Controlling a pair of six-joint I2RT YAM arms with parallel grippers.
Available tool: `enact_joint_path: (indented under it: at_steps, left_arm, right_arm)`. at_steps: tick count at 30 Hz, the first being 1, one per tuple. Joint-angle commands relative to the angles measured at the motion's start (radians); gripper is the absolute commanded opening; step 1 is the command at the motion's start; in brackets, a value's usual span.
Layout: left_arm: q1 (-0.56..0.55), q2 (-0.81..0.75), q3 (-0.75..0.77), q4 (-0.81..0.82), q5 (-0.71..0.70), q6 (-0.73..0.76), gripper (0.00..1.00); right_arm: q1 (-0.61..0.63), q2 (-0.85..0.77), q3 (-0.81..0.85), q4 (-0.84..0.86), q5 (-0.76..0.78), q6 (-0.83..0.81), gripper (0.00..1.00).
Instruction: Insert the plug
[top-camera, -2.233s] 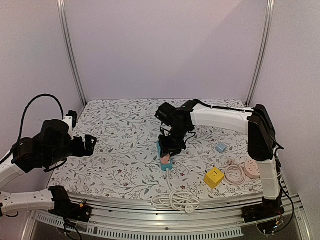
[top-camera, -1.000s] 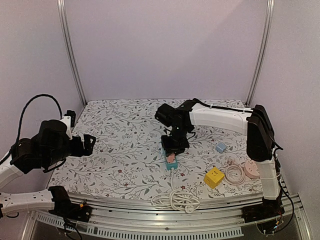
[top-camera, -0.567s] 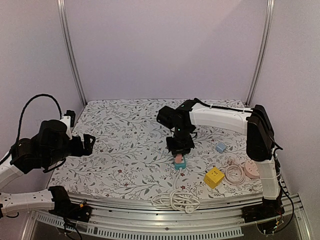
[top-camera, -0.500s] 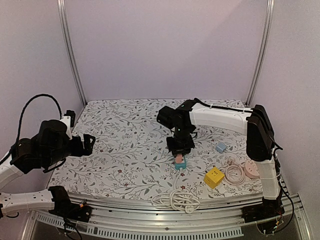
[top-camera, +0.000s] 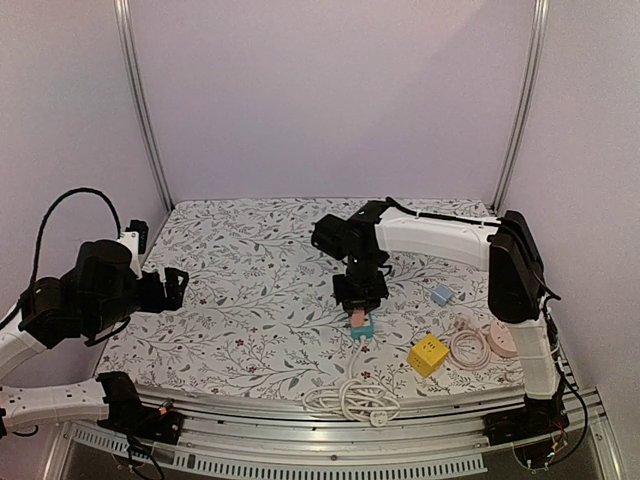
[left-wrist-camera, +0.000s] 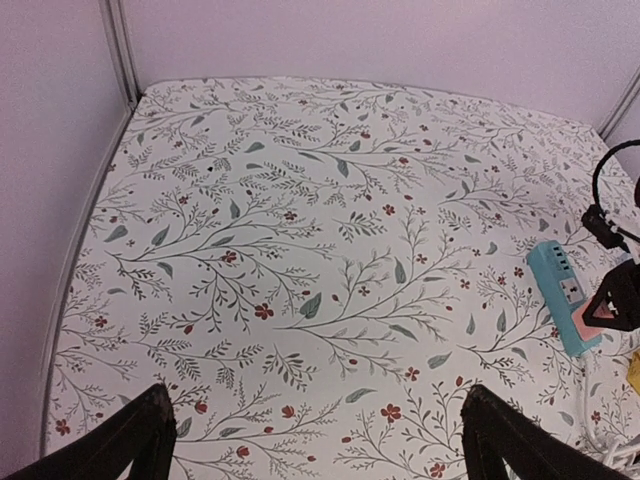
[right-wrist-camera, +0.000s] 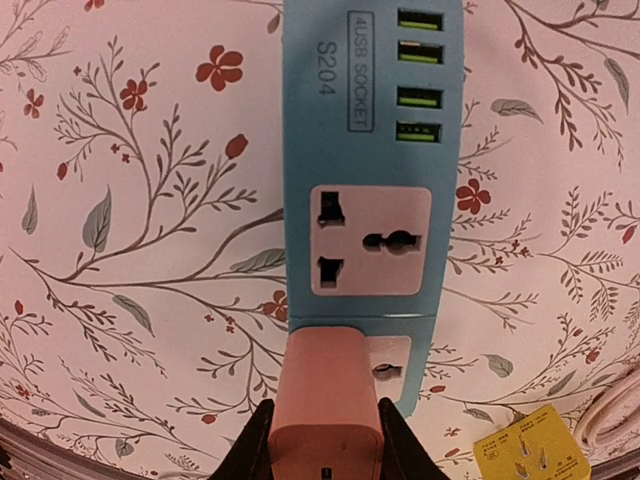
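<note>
The left gripper (left-wrist-camera: 315, 400) hangs above the left side of the flowered bench (top-camera: 250, 280), its fingers (left-wrist-camera: 135, 440) spread wide with nothing between them. Everything else lies well off to its right.

Near the middle of the bench, the right gripper (right-wrist-camera: 325, 445) points down and pinches the pink plug (right-wrist-camera: 325, 400), one dark finger (right-wrist-camera: 252, 440) on each side of it. Under the gripper, the plug stands on the near socket of the blue strip (right-wrist-camera: 370, 150), covering the left part of that socket. How deep its pins sit cannot be told. Just beyond the gripper, the strip's second socket and four green USB ports lie bare. A white cable (top-camera: 350, 400) runs from the strip's near end to a loose coil at the bench's front edge.

Right of this gripper sit a yellow cube (top-camera: 428, 354) toward the front, a small blue adapter (top-camera: 441, 295), and a pink reel (top-camera: 500, 340) with its cord coiled beside it.
</note>
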Motion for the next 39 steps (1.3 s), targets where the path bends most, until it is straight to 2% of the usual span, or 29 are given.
enact_joint_path:
  at_steps: [1, 18, 23, 27, 30, 33, 34, 39]
  left_arm:
    - [-0.005, -0.004, 0.013, -0.011, -0.015, 0.008, 0.99]
    - [-0.005, 0.002, 0.011, -0.011, -0.020, 0.011, 1.00]
    - [-0.005, 0.003, 0.013, -0.011, -0.027, 0.018, 0.99]
    - [-0.005, 0.001, 0.016, -0.005, -0.036, 0.033, 0.99]
    - [-0.005, -0.003, 0.020, -0.003, -0.039, 0.043, 0.99]
    - [-0.005, 0.002, 0.031, -0.002, -0.039, 0.047, 0.99]
    - [-0.005, 0.004, 0.036, -0.001, -0.038, 0.047, 1.00]
    - [-0.005, 0.011, 0.059, 0.000, -0.017, 0.044, 0.99]
  right_arm:
    - [0.012, 0.071, -0.010, -0.071, 0.043, 0.041, 0.00]
    - [0.038, 0.088, -0.119, -0.032, 0.039, 0.093, 0.00]
    - [0.040, 0.035, -0.123, 0.034, 0.032, 0.092, 0.01]
    - [0.040, -0.030, -0.084, 0.066, 0.043, 0.084, 0.18]
    - [0.039, -0.043, -0.012, 0.040, 0.053, 0.077, 0.27]
    - [0.039, -0.042, 0.067, -0.003, 0.058, 0.073, 0.40]
    - [0.040, -0.047, 0.086, -0.015, 0.058, 0.075, 0.47]
    - [0.040, -0.084, 0.116, -0.057, 0.063, 0.097, 0.65]
